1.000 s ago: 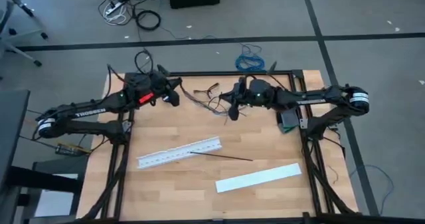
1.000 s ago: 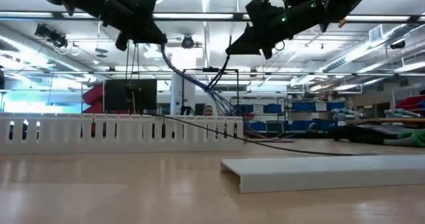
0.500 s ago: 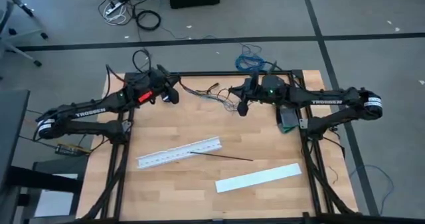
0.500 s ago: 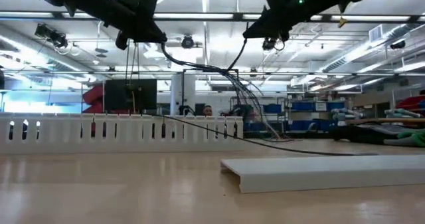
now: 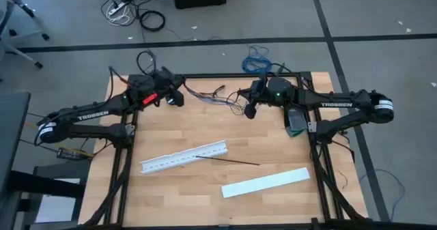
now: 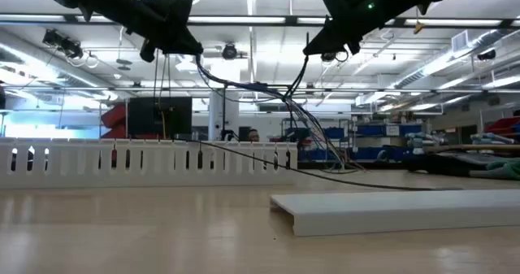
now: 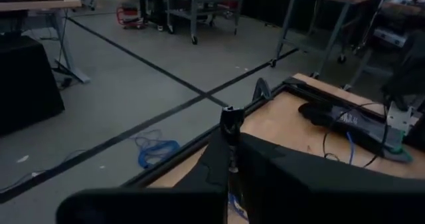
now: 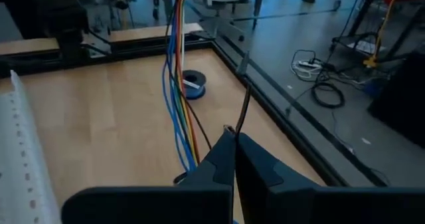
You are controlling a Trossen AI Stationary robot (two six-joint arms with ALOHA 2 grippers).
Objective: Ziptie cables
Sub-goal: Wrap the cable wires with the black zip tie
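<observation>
The cables (image 6: 244,85) hang in the air over the table's far part, a bunch of thin coloured wires strung between my two grippers. Their loose ends (image 6: 321,148) droop toward the table. In the right wrist view the cables (image 8: 178,84) run away toward the left arm. My left gripper (image 5: 176,97) is shut at the bunch's left end. My right gripper (image 5: 249,110) is shut on a thin dark strand (image 8: 244,101) beside the bunch. I cannot tell whether the strand is a wire or a ziptie. My left gripper holds the cables by their left end (image 6: 200,63), which leaves its shut fingertips. The fingers slant downward and toward the table's right. The bunch is lifted clear of the table. The left wrist view hides the place of contact behind the fingers. My right gripper pinches the thin dark strand (image 8: 240,121) between its two fingertips. The fingers slant downward and toward the table's left. From the fingertips the strand (image 6: 299,63) curves down and leftward to the bunch, not drawn taut. It is clear of the table.
A white slotted strip (image 5: 184,156) lies mid-table with a thin black ziptie (image 5: 229,161) beside it. A flat white cover (image 5: 265,182) lies nearer the front. A small dark roll (image 8: 194,83) sits on the wood under the cables, and a green object (image 5: 297,122) lies at the right edge.
My right gripper has gone up and toward the table's right edge, still shut. The cables have changed from a sagging V between the grippers to a nearly level run. Their loose ends have swung down to the right. My left gripper has stayed in place.
</observation>
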